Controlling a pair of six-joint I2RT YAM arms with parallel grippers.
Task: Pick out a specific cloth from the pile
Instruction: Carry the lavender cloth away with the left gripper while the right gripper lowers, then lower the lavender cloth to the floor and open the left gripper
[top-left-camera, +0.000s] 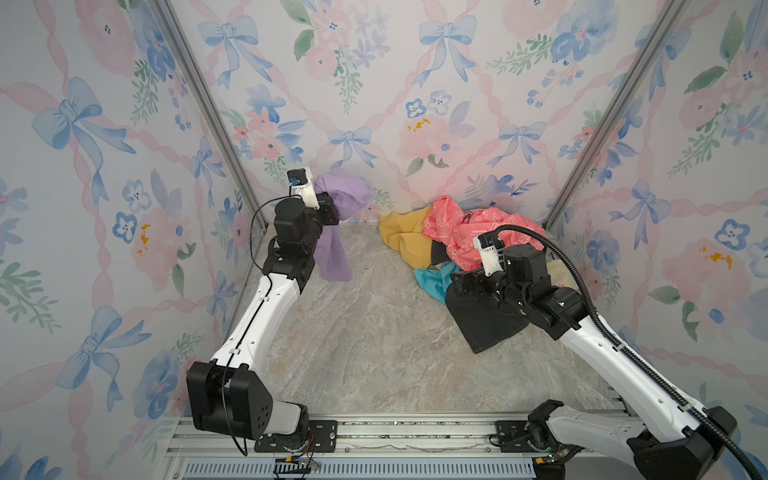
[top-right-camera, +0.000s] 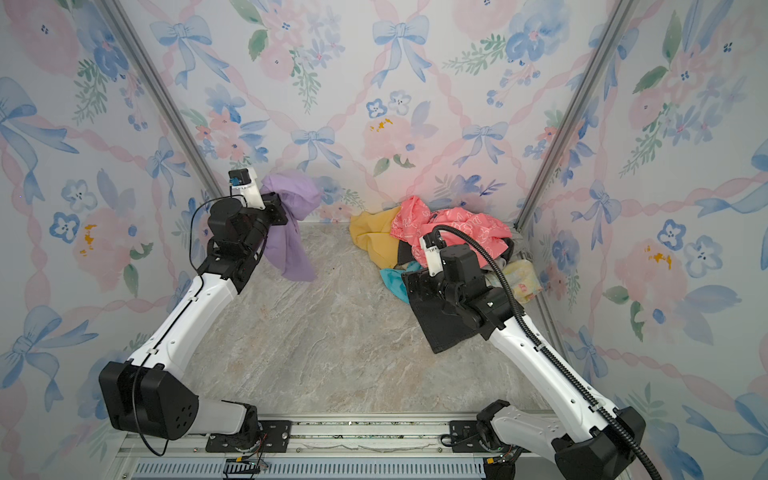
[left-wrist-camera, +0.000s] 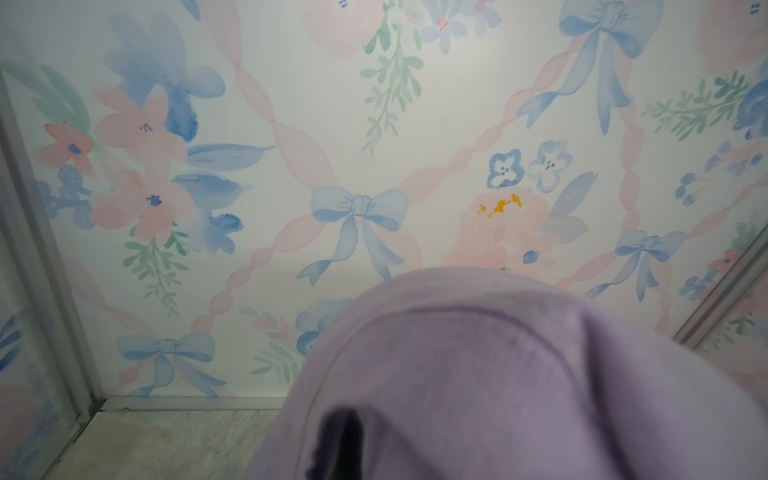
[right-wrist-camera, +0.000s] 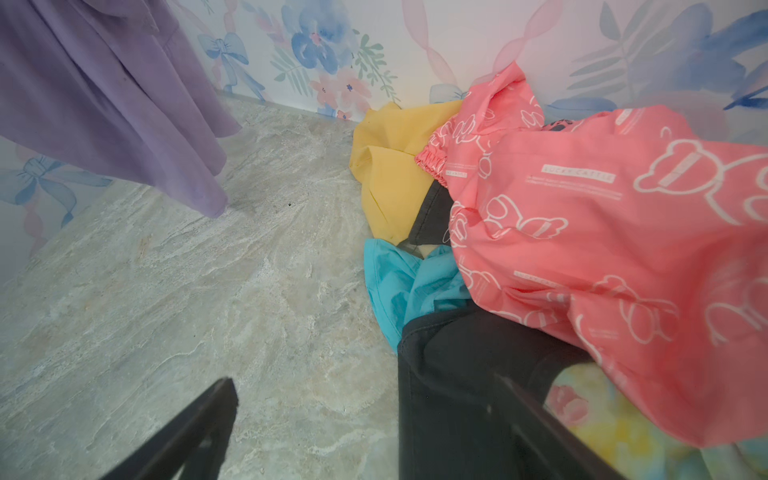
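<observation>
At far left, near the corner of the booth:

Item 1, the cloth (top-left-camera: 347, 195). Plain lavender, thin, softly folded. It is bunched over the left gripper (top-left-camera: 330, 214) and hangs from it in a long drape toward the table (top-left-camera: 374, 353). It is well apart from everything else. I cannot tell whether its lowest corner touches the surface.

Item 2, left gripper. It is clamped tight on the lavender fabric. The wrist view shows only a dark finger tip (left-wrist-camera: 340, 436) swallowed in folds.

Item 3, the pile (top-left-camera: 453, 245). It sits at far right against the back wall. Contents:
- coral-pink cloth (top-left-camera: 461, 232) with white print, on top
- mustard cloth (top-left-camera: 405, 241), at the left edge
- teal cloth (top-left-camera: 432, 282), below the mustard one
- dark grey cloth (top-left-camera: 482, 328), spread nearest to me
- pale yellow patterned cloth (top-right-camera: 523, 278), at the right, half buried

Item 4, right gripper (right-wrist-camera: 365, 434). Its jaws are spread wide at the near-left edge of the pile, over the dark grey piece, and they grip nothing that I can see. I cannot tell whether one finger rests on that cloth.

Item 5, surroundings: marbled table and floral walls (top-left-camera: 374, 104).

Status, by my judgement: the wanted cloth is singled out and clear of the heap, so the picking itself looks done. What may remain is setting it down away from the pile and letting go.
</observation>
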